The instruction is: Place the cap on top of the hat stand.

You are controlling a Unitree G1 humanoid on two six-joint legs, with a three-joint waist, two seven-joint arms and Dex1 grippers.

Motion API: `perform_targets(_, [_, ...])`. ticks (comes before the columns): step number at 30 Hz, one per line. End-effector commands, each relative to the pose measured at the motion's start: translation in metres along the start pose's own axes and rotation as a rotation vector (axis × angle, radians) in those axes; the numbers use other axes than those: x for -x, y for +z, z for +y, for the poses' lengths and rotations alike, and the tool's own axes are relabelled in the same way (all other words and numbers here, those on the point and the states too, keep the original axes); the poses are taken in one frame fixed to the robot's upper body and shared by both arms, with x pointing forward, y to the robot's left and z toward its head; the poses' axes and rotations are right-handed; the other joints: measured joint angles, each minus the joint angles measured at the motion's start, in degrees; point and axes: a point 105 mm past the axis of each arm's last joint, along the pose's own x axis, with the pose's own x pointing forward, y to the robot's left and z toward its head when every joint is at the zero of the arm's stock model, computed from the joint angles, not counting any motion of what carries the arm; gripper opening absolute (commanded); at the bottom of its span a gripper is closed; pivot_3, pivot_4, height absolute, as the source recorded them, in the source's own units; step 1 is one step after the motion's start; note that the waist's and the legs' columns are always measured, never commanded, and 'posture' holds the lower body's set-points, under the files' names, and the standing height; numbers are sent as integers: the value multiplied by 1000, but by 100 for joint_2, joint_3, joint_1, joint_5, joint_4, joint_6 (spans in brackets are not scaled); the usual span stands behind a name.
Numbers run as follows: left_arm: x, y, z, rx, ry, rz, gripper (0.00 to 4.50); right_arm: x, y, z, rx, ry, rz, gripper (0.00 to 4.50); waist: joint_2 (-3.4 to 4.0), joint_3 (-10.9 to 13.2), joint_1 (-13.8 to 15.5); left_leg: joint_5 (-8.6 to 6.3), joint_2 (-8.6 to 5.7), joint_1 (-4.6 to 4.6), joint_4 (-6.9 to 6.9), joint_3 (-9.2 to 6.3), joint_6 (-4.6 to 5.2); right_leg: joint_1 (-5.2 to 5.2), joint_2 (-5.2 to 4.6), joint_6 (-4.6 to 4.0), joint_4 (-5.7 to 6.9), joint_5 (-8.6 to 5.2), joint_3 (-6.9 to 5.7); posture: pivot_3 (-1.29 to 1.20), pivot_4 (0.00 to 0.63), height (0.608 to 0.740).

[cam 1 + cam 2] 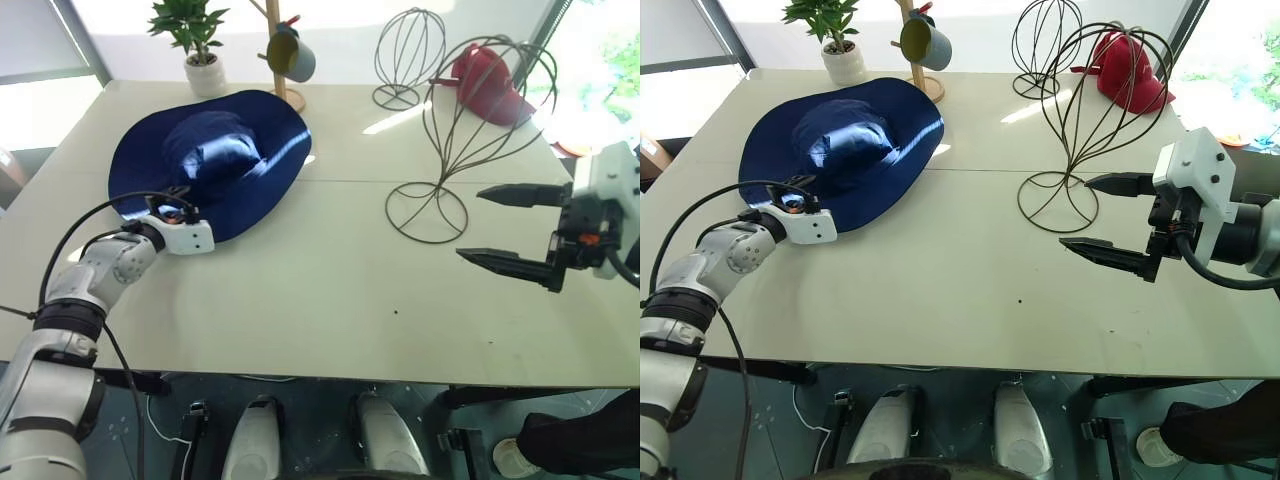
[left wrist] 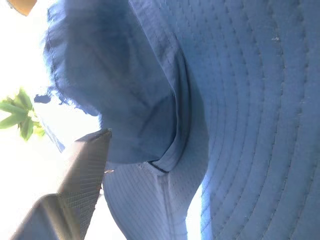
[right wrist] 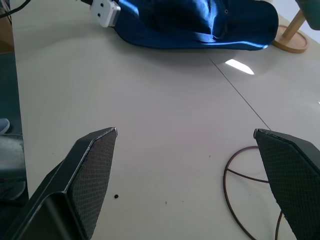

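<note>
One left claw (image 1: 178, 212) tip hidden under cap (image 1: 215, 160).

no readable text, labels or numbers anywhere

silver jointed left arm (image 1: 95, 280) with looping black cable, white wrist housings, black tapered textured fingers (image 1: 505, 263)

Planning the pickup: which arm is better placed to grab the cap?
Left, probably. The left gripper is already at the near brim of the cap. The right gripper hangs open over bare table beside the hat stand, far from the cap.
</note>
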Motion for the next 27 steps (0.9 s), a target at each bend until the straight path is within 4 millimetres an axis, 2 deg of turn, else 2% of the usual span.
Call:
perform_targets(1, [-2,2,5,8,1,-17,2570,7,12,-5,58,-36,-20,4500,-3,1,-12,0,0,0,0,0,0,0,0,0,-1,0,0,0,150,739])
perform_targets(6, [-3,6,10,28,7,-37,46,9,12,-9,37,-57,-30,4500,-2,1,1,0,0,-1,1,0,0,-1,0,0,0,0,0,0,150,739])
perform_targets(11, [-4,8,20,87,21,-42,46,11,12,-10,8,-57,-40,4500,-3,2,0,0,0,-4,1,0,0,-1,0,0,-2,0,0,0,150,739])
perform_targets(16, [-4,15,44,282,68,-70,46,17,21,-14,28,-91,-83,4500,-4,2,8,0,0,-8,1,-1,0,-4,0,0,-2,0,0,0,150,739])
perform_targets(18, [-2,21,61,356,96,-99,46,29,31,-18,10,-113,-125,4500,-4,3,7,0,0,-9,1,-1,0,-4,0,0,-2,0,0,0,150,739])
perform_targets(21, [4,38,103,443,155,-186,46,49,47,-23,-21,-148,-191,4500,-5,3,6,0,0,-10,1,-2,0,-3,0,0,-3,0,0,0,150,739])
perform_targets(27, [12,72,182,509,269,-313,46,79,66,-28,-66,-216,-283,4500,-9,5,4,0,-1,-12,5,-7,0,0,2,1,-4,0,-1,0,150,739])
